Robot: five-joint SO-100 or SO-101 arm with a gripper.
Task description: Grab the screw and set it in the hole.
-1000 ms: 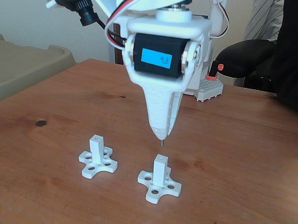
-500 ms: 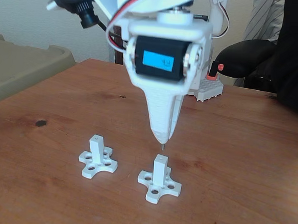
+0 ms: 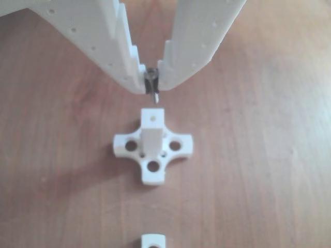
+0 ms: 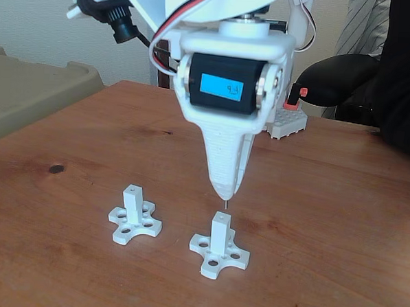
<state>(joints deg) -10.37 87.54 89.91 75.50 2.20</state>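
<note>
We see one white ribbed claw pinched on one thin metal screw, tip hanging just above the hole in a square white post. Two cross-based posts stand on the wooden counter; the second post stands well apart.

Gripper sits at about the same height and slightly right versus 1.0 s ago; screw tip now just above the post top
</note>
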